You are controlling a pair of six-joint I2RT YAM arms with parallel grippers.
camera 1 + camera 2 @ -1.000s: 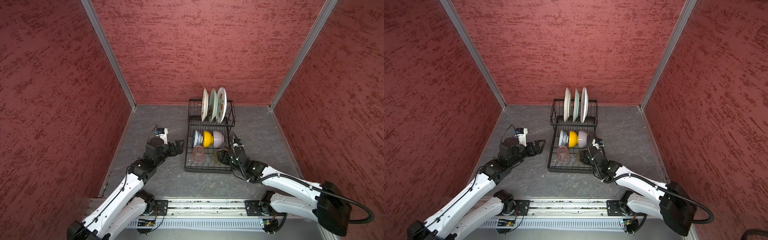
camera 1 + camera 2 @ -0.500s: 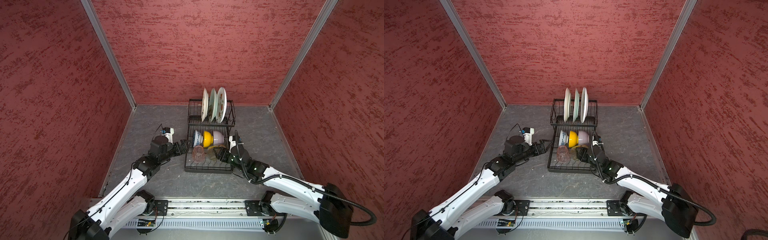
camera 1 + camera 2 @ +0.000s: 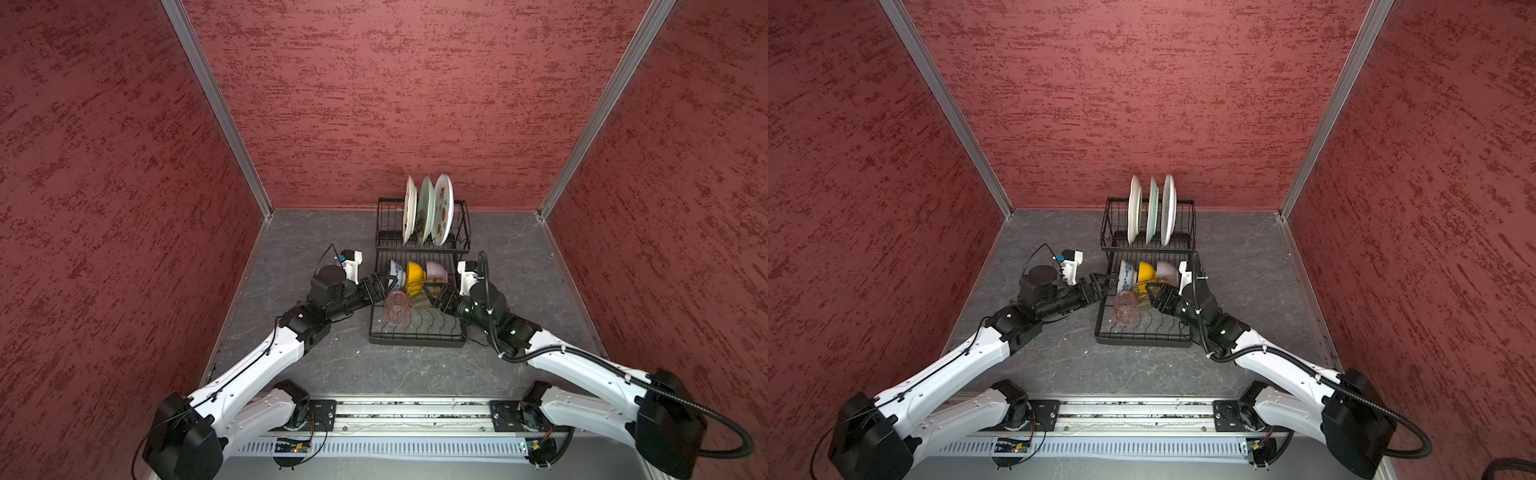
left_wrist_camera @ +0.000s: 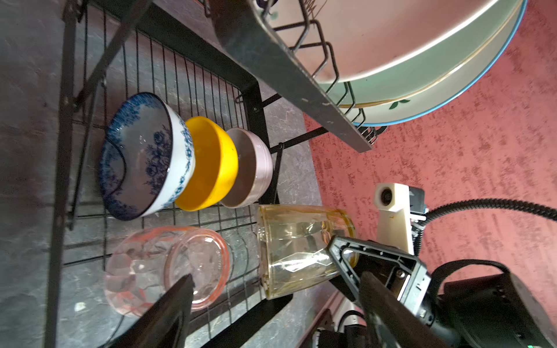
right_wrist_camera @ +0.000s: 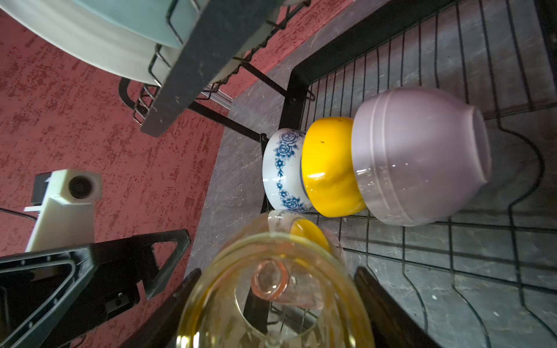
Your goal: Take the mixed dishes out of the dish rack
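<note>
Right gripper [image 5: 277,272]: jaws fairly wide, clamped on the amber glass [image 5: 271,301], one finger on each side of its wall. The glass is held upside down, base toward the wrist camera, over the front tier of the dish rack [image 3: 415,343]. Can't tell whether it is clear of the wires.

Left gripper [image 4: 275,277]: jaws wide apart, holding nothing. In both top views it sits at the rack's left edge, just beside the blue-white bowl [image 3: 397,274] and the pink glass [image 3: 395,307]. In the left wrist view one fingertip overlaps the pink glass; contact unclear.

The pink glass stands upside down on the flat front tier, left part, just beside the amber glass.

The three bowls stand on edge in a row at the back of the front tier, each against the next: blue-white on the left, yellow bowl [image 3: 415,274] in the middle, pale pink bowl [image 3: 436,270] on the right.

Three plates [image 3: 424,212] stand upright in the raised back tier.
</note>
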